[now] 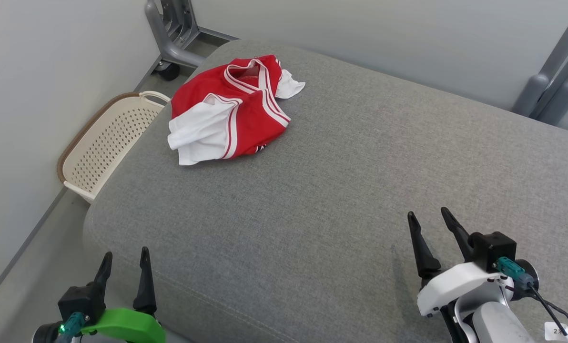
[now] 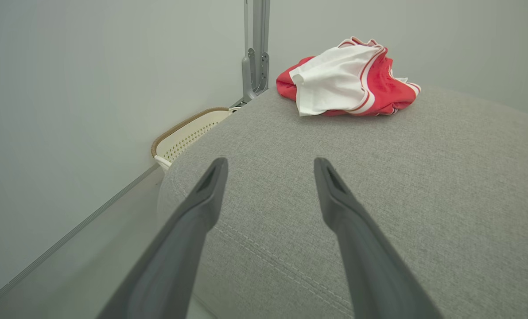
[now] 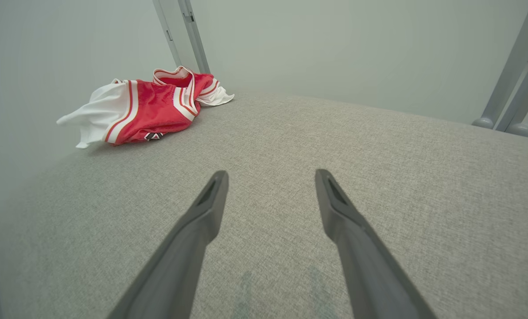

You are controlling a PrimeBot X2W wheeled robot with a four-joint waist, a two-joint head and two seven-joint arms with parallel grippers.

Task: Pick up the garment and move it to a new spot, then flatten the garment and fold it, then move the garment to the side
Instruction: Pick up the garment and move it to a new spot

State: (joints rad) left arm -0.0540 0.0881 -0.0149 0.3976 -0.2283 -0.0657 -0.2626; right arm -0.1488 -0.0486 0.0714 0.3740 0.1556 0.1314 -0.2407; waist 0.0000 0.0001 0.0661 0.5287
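Left gripper (image 1: 126, 252): right at the near-left corner, fingers spread wide, nothing between them.
Right gripper (image 1: 428, 213): near right, hovering low over the cushion (image 1: 341, 190), fingers spread too, empty.
Tag (image 1: 558, 330): small white slip on the right arm, starts with a "2"; the rest runs off the edge, unreadable.
Risk, reach: it's a long way to go, as both grippers sit well apart from the target. A long lean could bring the fingers in flat, so they plough the fabric instead of pinching it.
Garment (image 1: 231, 109): red jersey with white trim, crumpled in a heap at the far-left corner of the cushion.
Risk, grab: the layers are bunched. A shallow pinch likely lifts one flap and drags the rest, while a deep one may snag the cushion weave.
Garment mark (image 3: 153, 136): small dark print near the hem, too small to read.
Basket (image 1: 107, 138): on the floor, just beside that left edge.
Risk, edge: a sideways shove could tip the jersey off towards it.
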